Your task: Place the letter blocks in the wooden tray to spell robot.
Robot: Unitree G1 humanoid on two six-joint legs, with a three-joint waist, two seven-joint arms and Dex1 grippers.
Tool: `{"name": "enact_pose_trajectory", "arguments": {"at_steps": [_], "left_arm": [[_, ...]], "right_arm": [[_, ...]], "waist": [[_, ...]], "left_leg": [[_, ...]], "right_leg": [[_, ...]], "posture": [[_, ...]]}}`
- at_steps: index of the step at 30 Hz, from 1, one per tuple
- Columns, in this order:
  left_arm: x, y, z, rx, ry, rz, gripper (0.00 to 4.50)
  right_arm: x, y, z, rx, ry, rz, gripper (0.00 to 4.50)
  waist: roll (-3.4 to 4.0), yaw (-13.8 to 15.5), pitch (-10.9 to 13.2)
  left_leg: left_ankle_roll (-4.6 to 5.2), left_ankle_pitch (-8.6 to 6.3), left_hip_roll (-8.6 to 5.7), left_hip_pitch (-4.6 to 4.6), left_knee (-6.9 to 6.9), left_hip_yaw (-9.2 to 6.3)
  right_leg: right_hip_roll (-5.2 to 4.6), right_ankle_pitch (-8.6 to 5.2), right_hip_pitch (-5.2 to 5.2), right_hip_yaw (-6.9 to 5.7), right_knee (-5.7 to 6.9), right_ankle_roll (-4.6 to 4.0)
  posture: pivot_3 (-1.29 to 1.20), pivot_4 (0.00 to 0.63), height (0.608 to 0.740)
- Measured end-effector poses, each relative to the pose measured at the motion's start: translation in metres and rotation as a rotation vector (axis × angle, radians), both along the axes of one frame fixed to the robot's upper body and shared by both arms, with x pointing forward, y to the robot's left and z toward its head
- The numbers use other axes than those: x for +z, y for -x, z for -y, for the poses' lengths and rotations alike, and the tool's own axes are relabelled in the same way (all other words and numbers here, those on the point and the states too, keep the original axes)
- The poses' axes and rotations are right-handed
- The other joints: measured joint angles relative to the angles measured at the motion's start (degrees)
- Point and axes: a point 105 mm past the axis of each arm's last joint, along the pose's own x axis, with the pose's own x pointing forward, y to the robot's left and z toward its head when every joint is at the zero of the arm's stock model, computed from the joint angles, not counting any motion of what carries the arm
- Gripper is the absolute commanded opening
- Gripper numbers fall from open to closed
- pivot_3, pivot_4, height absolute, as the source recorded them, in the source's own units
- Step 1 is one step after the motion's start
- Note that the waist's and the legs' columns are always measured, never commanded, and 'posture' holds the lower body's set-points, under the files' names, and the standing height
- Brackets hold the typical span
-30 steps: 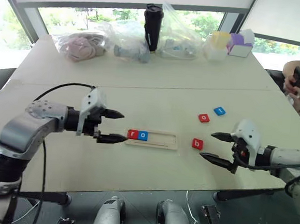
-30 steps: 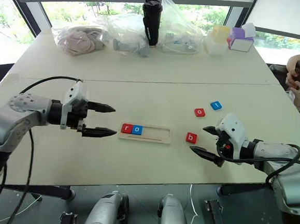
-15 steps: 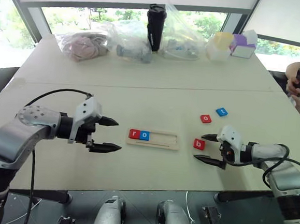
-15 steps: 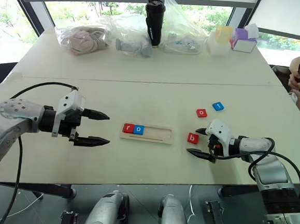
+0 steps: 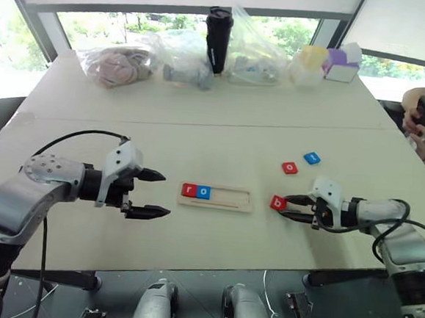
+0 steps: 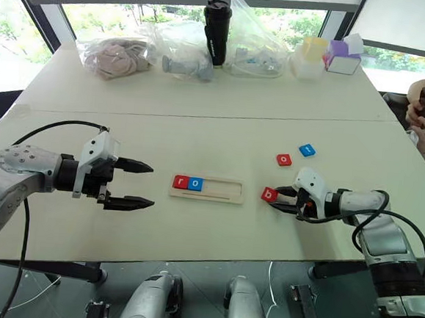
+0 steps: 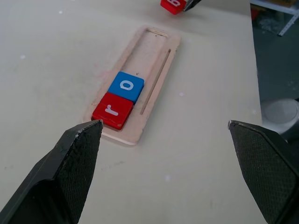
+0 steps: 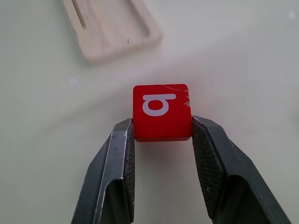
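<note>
The right gripper (image 8: pixel 162 135), which a second ago stood with its black fingers spread wide just right of the red "b" block (image 8: pixel 161 112), has reached in and closed, so that its two fingertips now pinch that block by its opposite edges at lower centre of the right wrist view; the block appears just lifted off the pale table (image 5: pixel 223 123). In the left eye view this grip sits right of centre, just beside the right end of the wooden tray (image 5: pixel 235 200). The tray lies at mid frame with the red "r" block (image 5: pixel 189 190) and the blue "o" block (image 5: pixel 203 192) seated side by side at its left end, leaving the remaining slots bare. The red "o" block (image 5: pixel 290 167) and the blue "t" block (image 5: pixel 312 158) lie loose on the table further up and right, near each other. The left gripper (image 5: pixel 151 193) hovers left of the tray with its jaws spread wide and holding nothing. The closing suggests that "b", the third letter, is secured and next needs carrying into the slot beside the blue "o".
</note>
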Motion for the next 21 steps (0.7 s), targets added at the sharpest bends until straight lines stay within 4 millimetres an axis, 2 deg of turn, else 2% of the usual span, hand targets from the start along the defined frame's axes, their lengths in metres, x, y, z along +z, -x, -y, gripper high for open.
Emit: {"name": "enact_pose_trajectory", "arguments": {"at_steps": [3,9,21], "left_arm": [[-0.001,-0.001,-0.001,0.002,-0.004,0.000,4.50],[-0.003,-0.002,-0.002,0.002,-0.010,0.005,4.50],[-0.012,0.003,0.001,0.022,-0.006,-0.002,4.50]], "right_arm": [[0.019,0.001,-0.023,0.081,-0.008,0.047,1.16],[0.016,0.002,-0.079,0.251,-0.018,0.003,1.16],[-0.005,-0.016,-0.106,0.346,0.048,-0.044,1.16]], "waist": [[0.00,0.19,0.00],[0.00,0.23,0.00],[0.00,0.14,0.00]], "left_leg": [[0.00,0.00,0.01,0.00,-0.01,0.00],[0.00,0.00,-0.01,0.00,0.03,0.06],[0.00,0.00,-0.01,-0.01,0.02,0.09]], "right_leg": [[0.02,0.00,0.01,-0.02,0.00,0.00],[-0.01,0.00,0.02,0.00,0.00,-0.02],[0.00,0.07,0.01,0.00,0.01,0.09]], "posture": [[0.00,0.150,0.740],[0.00,0.150,0.740],[0.00,0.150,0.740]]}}
